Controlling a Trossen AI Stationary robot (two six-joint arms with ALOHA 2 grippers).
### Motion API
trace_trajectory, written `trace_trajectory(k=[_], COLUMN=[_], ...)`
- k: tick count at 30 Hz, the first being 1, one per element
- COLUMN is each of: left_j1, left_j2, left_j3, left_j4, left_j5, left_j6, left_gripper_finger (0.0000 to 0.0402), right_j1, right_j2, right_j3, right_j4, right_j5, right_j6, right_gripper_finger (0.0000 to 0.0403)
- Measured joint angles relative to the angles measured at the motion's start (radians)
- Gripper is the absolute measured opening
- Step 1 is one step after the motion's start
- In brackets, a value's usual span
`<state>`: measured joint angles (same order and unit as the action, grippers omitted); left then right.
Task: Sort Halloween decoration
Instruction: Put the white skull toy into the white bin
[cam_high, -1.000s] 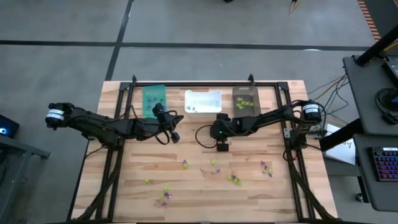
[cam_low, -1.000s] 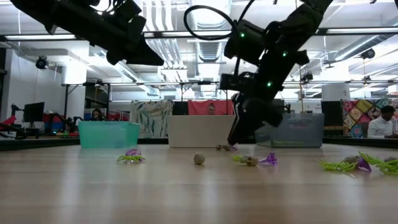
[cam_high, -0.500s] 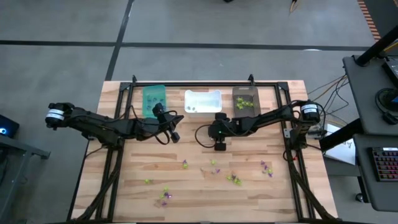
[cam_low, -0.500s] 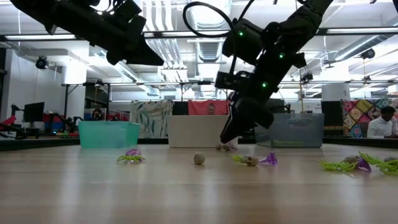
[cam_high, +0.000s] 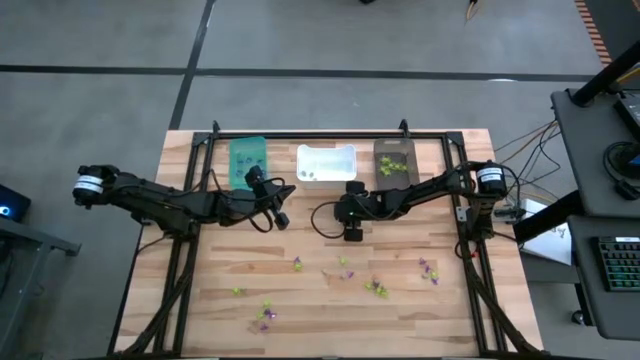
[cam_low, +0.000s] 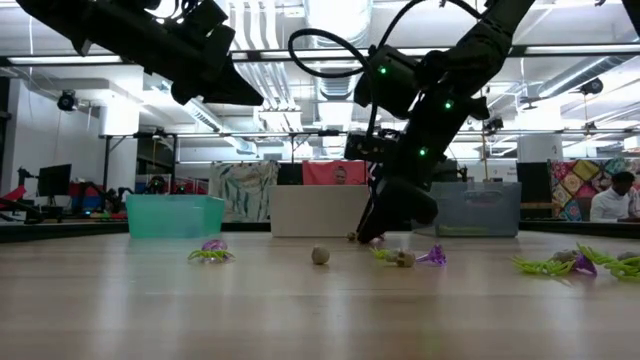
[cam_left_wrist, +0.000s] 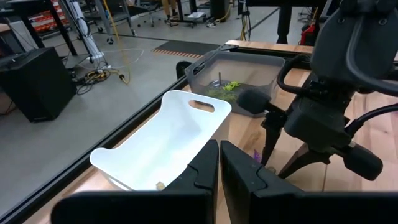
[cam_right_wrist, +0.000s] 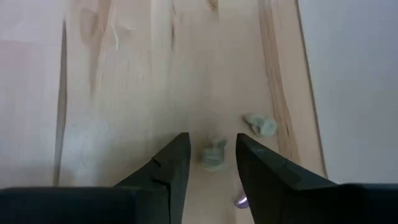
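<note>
Halloween decoration trinkets in purple and lime-green lie scattered over the front half of the wooden table (cam_high: 200, 320), such as one purple piece (cam_high: 297, 264) and a green one (cam_high: 378, 288). My right gripper (cam_high: 352, 234) hangs low over the table's middle, in front of the white bin (cam_high: 326, 163). It is open (cam_right_wrist: 212, 163), and a pale greyish trinket (cam_right_wrist: 213, 154) lies on the wood between its fingertips, apart from both. A second pale trinket (cam_right_wrist: 261, 124) lies just beyond. My left gripper (cam_high: 281, 217) hovers shut (cam_left_wrist: 219, 167) to the left of it, holding nothing.
Three bins stand in a row at the back: teal (cam_high: 248, 158), white, and dark brown (cam_high: 394, 162) with green pieces inside. In the low view a small ball (cam_low: 320, 255) and a purple piece (cam_low: 432, 255) lie near the right gripper (cam_low: 375, 233). People sit in the room behind.
The right gripper has opened wider and shifted slightly left and down toward the table. The left arm has not moved.
</note>
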<state>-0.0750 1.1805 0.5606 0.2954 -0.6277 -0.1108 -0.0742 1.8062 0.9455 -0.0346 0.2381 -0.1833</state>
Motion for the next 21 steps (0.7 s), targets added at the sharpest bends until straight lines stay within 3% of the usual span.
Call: trace_trajectory(k=[13,21], left_j1=[0.0,0.0], left_j2=[0.0,0.0], left_j3=[0.0,0.0], left_j4=[0.002,0.003], left_j5=[0.0,0.001], left_j6=[-0.004,-0.013], left_gripper_finger=[0.0,0.0], right_j1=[-0.002,-0.001], right_j2=[0.0,-0.02], right_j3=[-0.001,0.016], right_j4=[-0.006,-0.02], right_j5=[-0.054,-0.073], right_j6=[0.058,0.079], right_gripper_finger=[0.0039,0.0029])
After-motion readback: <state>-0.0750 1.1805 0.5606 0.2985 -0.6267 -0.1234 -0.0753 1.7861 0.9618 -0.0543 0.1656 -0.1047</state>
